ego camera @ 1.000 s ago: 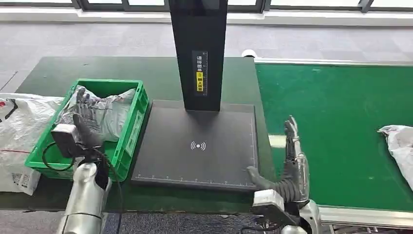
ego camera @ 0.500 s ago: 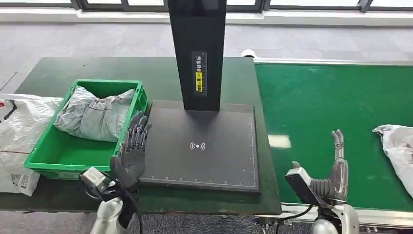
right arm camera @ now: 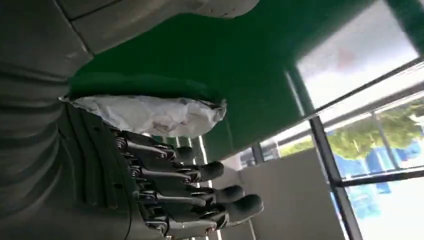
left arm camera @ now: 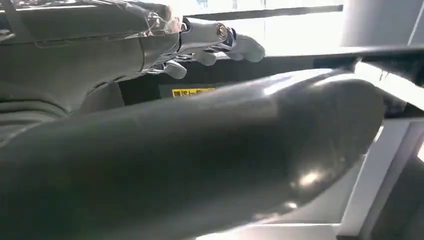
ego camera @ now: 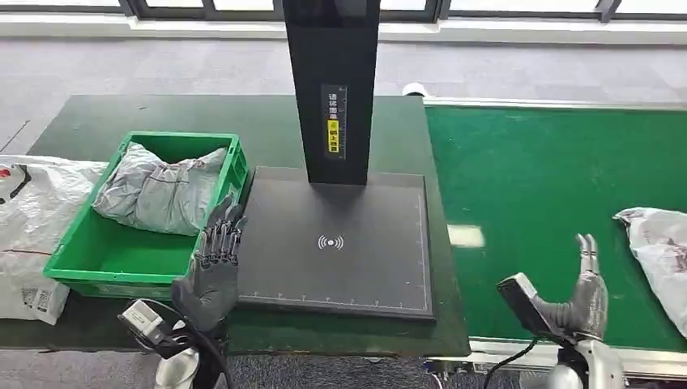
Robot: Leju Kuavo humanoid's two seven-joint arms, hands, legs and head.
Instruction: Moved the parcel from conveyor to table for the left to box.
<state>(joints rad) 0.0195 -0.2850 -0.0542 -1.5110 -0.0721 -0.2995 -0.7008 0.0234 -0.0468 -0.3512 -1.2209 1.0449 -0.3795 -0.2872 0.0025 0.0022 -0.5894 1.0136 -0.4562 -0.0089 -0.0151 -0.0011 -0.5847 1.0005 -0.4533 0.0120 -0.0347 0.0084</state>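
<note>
The right hand (ego camera: 585, 296) hovers over the near edge of the green conveyor (ego camera: 535, 186), fingers spread and holding nothing, palm turned inward, away from the white-grey parcel (ego camera: 658, 251) that lies on the belt just beyond it on its outer side; that pose looks like a setup to reach for the parcel, which is not yet on the table. The left hand (ego camera: 212, 267) is also released and empty, raised between the green box (ego camera: 89, 271) on its outer side and the black scanner pad (ego camera: 336, 243) on its inner side, probably waiting for the handover. The box holds one crumpled grey bag (ego camera: 158, 190), with bare floor in its near half. A white sack (ego camera: 28, 219) lies to the left of the box.
</note>
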